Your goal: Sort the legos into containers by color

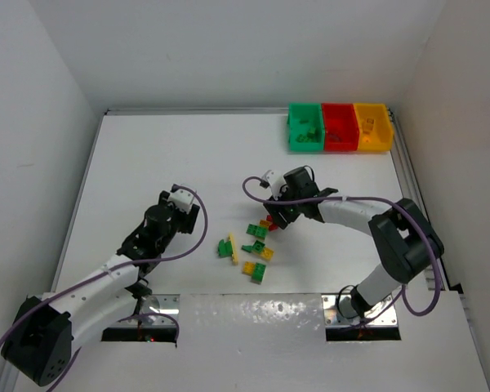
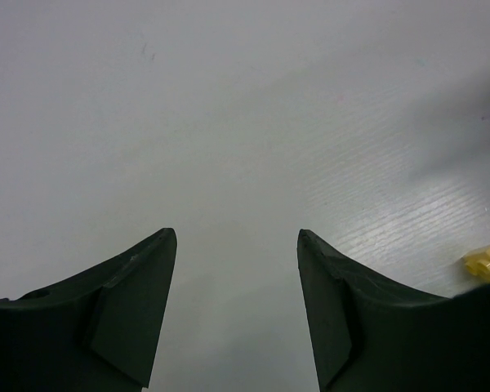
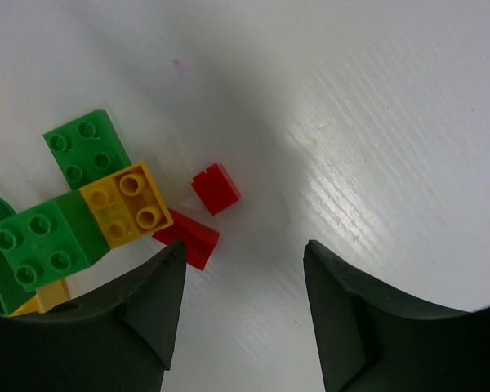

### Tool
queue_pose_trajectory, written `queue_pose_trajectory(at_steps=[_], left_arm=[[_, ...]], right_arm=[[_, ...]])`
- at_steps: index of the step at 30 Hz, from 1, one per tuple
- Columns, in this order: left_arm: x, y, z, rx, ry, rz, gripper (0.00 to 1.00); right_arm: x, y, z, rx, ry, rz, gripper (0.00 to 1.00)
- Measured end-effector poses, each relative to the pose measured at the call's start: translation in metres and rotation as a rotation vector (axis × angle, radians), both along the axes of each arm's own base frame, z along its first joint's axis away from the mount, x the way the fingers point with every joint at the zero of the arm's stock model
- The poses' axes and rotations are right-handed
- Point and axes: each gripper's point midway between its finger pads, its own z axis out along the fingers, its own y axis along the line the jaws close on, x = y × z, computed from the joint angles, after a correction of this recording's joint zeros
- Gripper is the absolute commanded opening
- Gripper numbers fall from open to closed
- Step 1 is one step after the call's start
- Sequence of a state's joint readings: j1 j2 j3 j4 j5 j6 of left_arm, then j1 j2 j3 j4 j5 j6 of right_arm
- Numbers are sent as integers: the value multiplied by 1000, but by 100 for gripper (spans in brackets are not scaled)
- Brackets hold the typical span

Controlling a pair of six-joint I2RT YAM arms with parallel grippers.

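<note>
- The legos (image 1: pixel 253 243) lie in a loose pile near the middle of the table (image 1: pixel 188 147), a mix of green, yellow and red bricks, some of them joined.
- The right gripper (image 3: pixel 243 253) hangs low at the pile's far right edge, its jaws moderately apart with nothing between them.
- Two small red bricks (image 3: pixel 216 188) lie at that edge of the pile, just ahead of the finger on the left of the wrist view. Beside them a yellow brick (image 3: pixel 126 204) touches green bricks (image 3: pixel 41 241).
- The left gripper (image 2: pixel 237 237) sits well left of the pile over bare table, its jaws parted and empty. One yellow piece (image 2: pixel 486 263) shows at the right edge of its view.
- The containers (image 1: pixel 339 126) stand well apart from the pile in the far right corner, in the order green, red, yellow.
- The right arm (image 1: pixel 351 214) reaches in from the pile's right side, and a purple cable (image 1: pixel 257 189) loops above the wrist.
</note>
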State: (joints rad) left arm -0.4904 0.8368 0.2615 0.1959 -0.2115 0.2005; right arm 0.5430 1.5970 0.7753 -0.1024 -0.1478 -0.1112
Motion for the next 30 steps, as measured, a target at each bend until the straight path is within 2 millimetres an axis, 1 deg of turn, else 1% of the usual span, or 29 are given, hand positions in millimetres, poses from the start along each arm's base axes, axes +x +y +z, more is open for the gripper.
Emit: queue_pose_trajectory(at_steps=[4, 7, 18, 20, 21, 24, 25, 27, 28, 30], left_arm=[[-1, -1, -1, 0, 6, -7, 59], [-1, -1, -2, 0, 8, -10, 59], [-3, -6, -2, -6, 11, -35, 59], [-3, -7, -2, -6, 11, -36, 59], [-3, -7, -2, -6, 11, -36, 59], [-3, -7, -2, -6, 11, -36, 59], [-3, -7, -2, -6, 11, -36, 59], [-3, -7, -2, -6, 11, -36, 59], [-3, -7, -2, -6, 11, -36, 59], [-3, -7, -2, -6, 11, -36, 59]], right_arm=[[4, 7, -2, 20, -7, 13, 54], [8, 10, -6, 17, -7, 19, 53], [14, 21, -19, 0, -9, 52, 49], [13, 21, -21, -7, -8, 64, 47], [12, 21, -23, -12, -8, 70, 42], [12, 23, -23, -16, -14, 80, 34], [12, 23, -23, -17, -15, 81, 27], [13, 23, -23, -19, -18, 84, 19], [13, 22, -23, -20, -19, 84, 10], [14, 22, -23, -21, -22, 80, 1]])
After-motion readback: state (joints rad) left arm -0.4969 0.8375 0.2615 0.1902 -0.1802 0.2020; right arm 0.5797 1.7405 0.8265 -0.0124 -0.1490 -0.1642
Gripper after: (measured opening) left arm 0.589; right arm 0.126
